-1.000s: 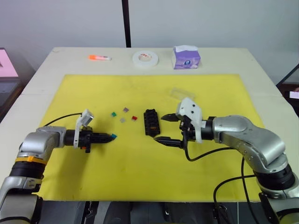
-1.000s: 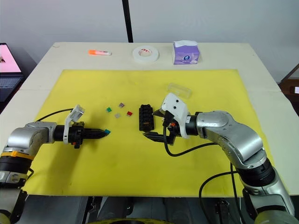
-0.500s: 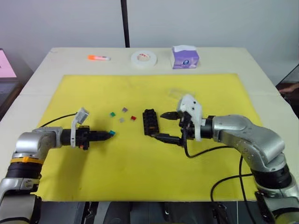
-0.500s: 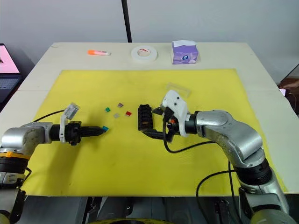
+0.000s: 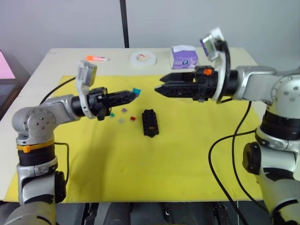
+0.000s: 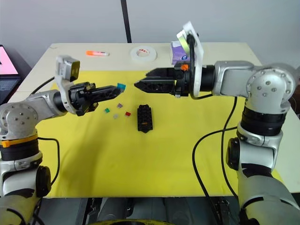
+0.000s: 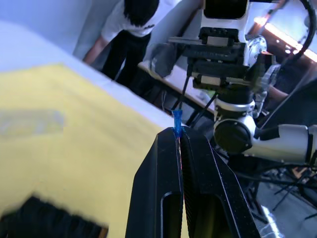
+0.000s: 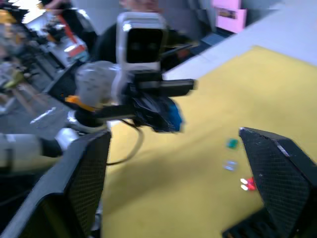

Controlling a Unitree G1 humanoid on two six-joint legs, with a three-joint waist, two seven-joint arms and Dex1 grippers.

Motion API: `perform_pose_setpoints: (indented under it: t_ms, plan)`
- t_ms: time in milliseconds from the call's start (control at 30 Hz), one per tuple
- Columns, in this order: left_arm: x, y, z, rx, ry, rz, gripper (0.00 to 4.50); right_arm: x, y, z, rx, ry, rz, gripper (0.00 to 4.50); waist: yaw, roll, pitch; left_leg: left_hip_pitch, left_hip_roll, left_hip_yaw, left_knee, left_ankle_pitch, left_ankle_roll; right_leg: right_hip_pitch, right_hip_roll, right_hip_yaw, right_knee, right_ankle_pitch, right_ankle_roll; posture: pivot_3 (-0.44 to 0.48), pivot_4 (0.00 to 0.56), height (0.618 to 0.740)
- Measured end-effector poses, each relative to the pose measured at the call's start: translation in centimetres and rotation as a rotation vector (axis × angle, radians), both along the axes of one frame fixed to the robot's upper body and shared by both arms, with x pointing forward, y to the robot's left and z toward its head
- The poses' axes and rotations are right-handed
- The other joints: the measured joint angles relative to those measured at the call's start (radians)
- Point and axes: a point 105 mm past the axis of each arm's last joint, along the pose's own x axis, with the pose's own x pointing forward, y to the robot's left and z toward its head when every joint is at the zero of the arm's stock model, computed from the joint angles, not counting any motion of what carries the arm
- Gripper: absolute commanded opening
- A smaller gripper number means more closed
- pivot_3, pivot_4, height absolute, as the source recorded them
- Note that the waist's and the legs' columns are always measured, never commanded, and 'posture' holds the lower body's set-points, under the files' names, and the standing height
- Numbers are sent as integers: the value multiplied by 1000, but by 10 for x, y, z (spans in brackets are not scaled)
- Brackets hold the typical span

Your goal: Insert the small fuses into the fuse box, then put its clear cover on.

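Note:
The black fuse box (image 5: pixel 150 123) lies on the yellow mat (image 5: pixel 187 154), with no gripper touching it. Left of it lie loose small fuses: a green one (image 5: pixel 112 114), a purple one (image 5: pixel 124 110), a grey one (image 5: pixel 121 120) and a red one (image 5: pixel 133 118). My left gripper (image 5: pixel 131 93) is raised above them, shut on a teal fuse (image 5: pixel 136 90) that sticks out past its tips (image 7: pixel 177 121). My right gripper (image 5: pixel 160 84) hangs open and empty in the air, pointing at the left one. A pale rectangle (image 7: pixel 29 122) on the mat may be the clear cover.
Along the table's far edge sit a white tape roll (image 5: pixel 144 58), a purple tissue box (image 5: pixel 184 56) and an orange marker (image 5: pixel 99 58). A person (image 7: pixel 133 29) stands beyond the table in the left wrist view. Black cables trail from both arms.
Both arms have risen off the mat. The left gripper carried the teal fuse up and toward the centre. The right gripper left the fuse box's side and now points left in mid-air.

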Motion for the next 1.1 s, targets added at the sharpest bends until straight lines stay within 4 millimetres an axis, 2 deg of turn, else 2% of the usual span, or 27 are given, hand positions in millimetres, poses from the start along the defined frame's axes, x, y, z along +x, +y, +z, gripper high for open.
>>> perform_pose_setpoints:
  t_ms: [100, 833, 933, 1100]
  plan:
    - [0, -3, 4, -7, -29, -2, 0, -2, 5, -4, 4, 37, 30, 2585, -4, 0, 0, 0, 0, 0, 0, 0, 0, 0, 0, 0, 0, 0, 0, 0, 150, 740]
    - [-4, -15, 0, 25, -63, -59, 0, 1, 12, -14, 9, 89, 1, 2585, -3, 0, 0, 0, 0, 0, 0, 0, 0, 0, 0, 0, 0, 0, 0, 0, 150, 740]
    - [-4, -14, 0, 29, -64, -56, 0, 2, 14, -15, 13, 101, 7, 2010, -3, 0, 0, 0, 0, 0, 0, 0, 0, 0, 0, 0, 0, 0, 0, 0, 150, 740]
    - [-4, -14, 1, 27, -69, -59, 0, 4, 15, -15, 16, 99, -10, 425, -3, 0, 0, 0, 0, 0, 0, 0, 0, 0, 0, 0, 0, 0, 0, 0, 150, 740]
